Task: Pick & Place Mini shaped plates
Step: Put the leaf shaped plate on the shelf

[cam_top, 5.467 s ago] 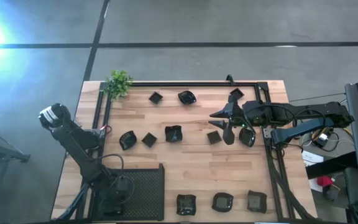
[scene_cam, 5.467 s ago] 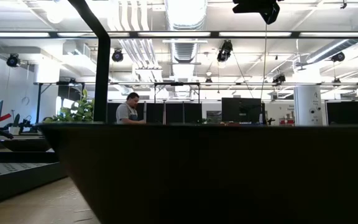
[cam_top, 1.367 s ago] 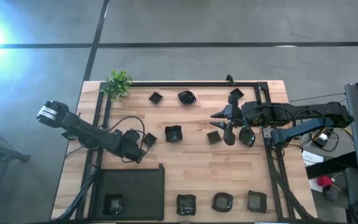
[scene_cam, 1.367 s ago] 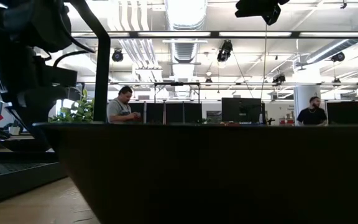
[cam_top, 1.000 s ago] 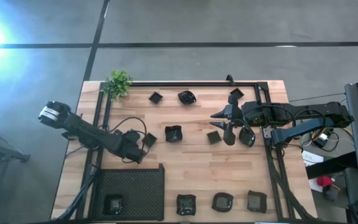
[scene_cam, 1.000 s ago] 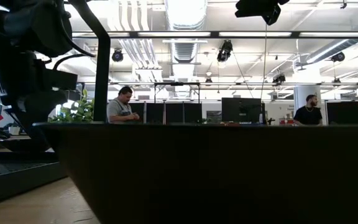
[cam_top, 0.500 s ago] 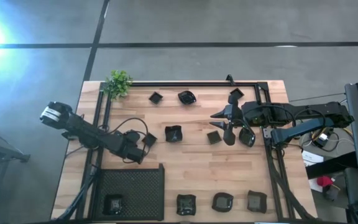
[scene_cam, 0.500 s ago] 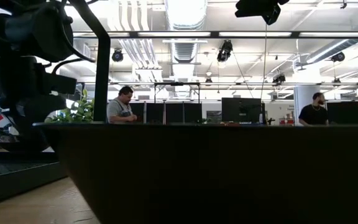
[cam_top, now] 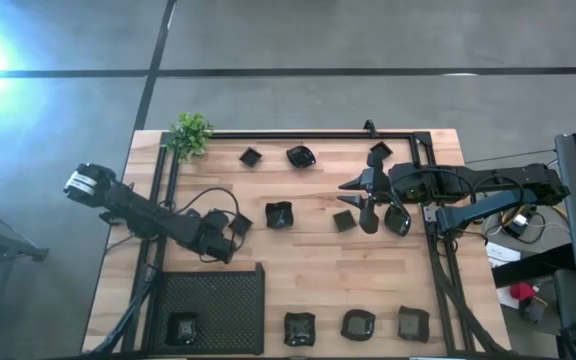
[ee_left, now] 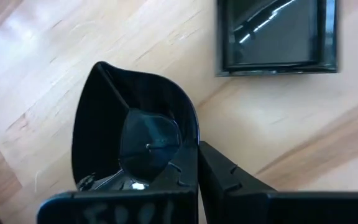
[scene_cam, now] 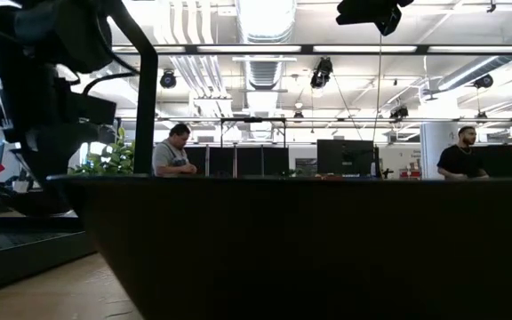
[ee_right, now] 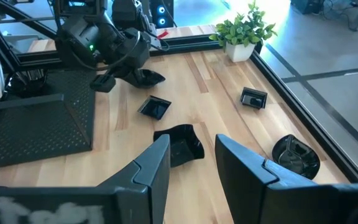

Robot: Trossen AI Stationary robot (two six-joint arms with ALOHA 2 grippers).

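Leaf-shaped mini plate [ee_left: 135, 134] sits on the wooden table [cam_top: 308, 265] left of centre, beside a square plate [ee_left: 277, 34]; I see my left gripper [ee_left: 197, 171] clenched on its rim. My right gripper [ee_right: 191, 155] hovers released, mid-right, above other plates.

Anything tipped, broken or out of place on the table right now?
Nothing stands out. The loose plates lie flat and whole on the wood. One plate sits in the mesh tray. The left hand is shut on a leaf-shaped plate; the right hand waits open.

Left hand [cam_top: 218, 228] clamped low, right hand [ee_right: 191, 155] open, raised
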